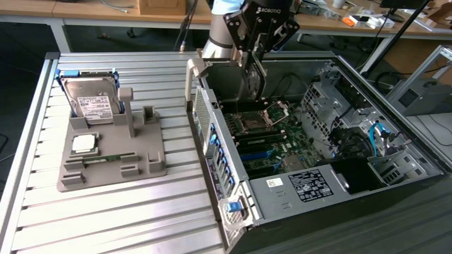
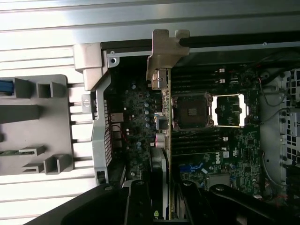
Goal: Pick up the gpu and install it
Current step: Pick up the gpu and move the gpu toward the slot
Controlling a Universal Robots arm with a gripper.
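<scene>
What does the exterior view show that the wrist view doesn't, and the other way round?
The exterior view adds the square silver chip lying on the grey plastic tray, and the wooden desks behind. The wrist view adds a look from above at the gpu, a thin green card with silver bracket, edge-on between the black gripper's fingers. Both share the tray, the open black computer case, its green motherboard and that held card.

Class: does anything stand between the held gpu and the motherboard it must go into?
Nothing visible does. The gripper holds the gpu edge-on above the motherboard in the open case. Slots on the motherboard can be seen below the card.
</scene>
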